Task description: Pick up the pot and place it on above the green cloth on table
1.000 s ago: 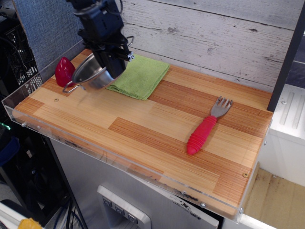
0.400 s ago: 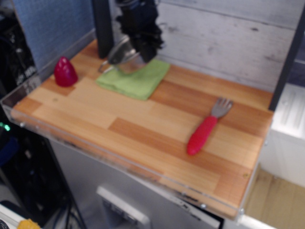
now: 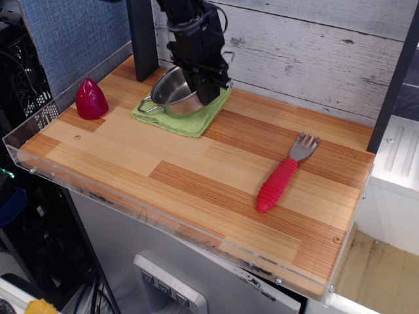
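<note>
On the table (image 3: 216, 176), toward its back left part, lies the green cloth (image 3: 190, 118), and the pot (image 3: 175, 95) sits tilted over this cloth. At the right rim of the pot, the gripper (image 3: 208, 82) has its jaws pinching the rim. The placing step seems almost finished; next the pot needs levelling onto the cloth, then release.

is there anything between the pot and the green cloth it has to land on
Nothing visible. The pot, tilted, is already over the green cloth with the gripper at its rim. The red object and the fork lie well off to the sides.
</note>
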Controlling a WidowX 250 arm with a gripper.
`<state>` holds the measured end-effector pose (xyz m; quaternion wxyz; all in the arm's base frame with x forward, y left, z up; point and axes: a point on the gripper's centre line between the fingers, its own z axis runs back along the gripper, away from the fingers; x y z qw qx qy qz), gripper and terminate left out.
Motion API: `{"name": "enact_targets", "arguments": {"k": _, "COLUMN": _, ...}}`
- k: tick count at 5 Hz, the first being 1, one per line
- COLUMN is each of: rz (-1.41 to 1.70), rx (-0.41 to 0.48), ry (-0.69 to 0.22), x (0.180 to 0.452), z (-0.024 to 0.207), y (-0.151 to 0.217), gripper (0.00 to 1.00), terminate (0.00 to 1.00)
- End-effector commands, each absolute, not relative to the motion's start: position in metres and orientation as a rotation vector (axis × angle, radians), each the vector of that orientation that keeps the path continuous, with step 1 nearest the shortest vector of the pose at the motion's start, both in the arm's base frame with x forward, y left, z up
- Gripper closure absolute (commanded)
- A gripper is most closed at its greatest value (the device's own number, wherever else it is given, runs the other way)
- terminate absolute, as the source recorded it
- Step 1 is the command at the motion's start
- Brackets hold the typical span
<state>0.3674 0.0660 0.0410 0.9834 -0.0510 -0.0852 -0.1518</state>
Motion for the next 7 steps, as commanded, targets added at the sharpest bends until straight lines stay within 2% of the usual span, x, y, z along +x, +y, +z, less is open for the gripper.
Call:
{"name": "enact_targets", "arguments": {"k": 1, "rz": -0.304, "rx": -0.058, "ry": -0.100, "x": 0.345, "z": 0.049, "y": 0.083, "gripper": 0.00, "terminate": 0.00}}
{"name": "enact_targets", "arguments": {"k": 2, "rz": -0.193, "rx": -0.097, "ry": -0.169, "x": 0.336, "z": 0.072, "y": 0.086, "gripper": 0.00, "terminate": 0.00}}
{"name": "enact_targets", "arguments": {"k": 4, "rz": -0.078, "rx": -0.139, "ry": -0.292, "x": 0.317, "z": 0.165, "y": 0.094, "gripper": 0.00, "terminate": 0.00}}
{"name": "enact_targets", "arguments": {"k": 5, "rz": -0.052, "rx": -0.158, "ry": -0.310, "x": 0.312, "z": 0.215, "y": 0.091, "gripper": 0.00, "terminate": 0.00}}
{"name": "enact_targets", "arguments": {"k": 6, "rz": -0.017, "rx": -0.127, "ry": -0.308, "x": 0.307, "z": 0.253, "y": 0.086, "gripper": 0.00, "terminate": 0.00}}
{"name": "enact_targets", "arguments": {"k": 7, "rz": 0.006, "rx": -0.075, "ry": -0.243, "x": 0.306, "z": 0.251, "y": 0.084, "gripper": 0.00, "terminate": 0.00}}
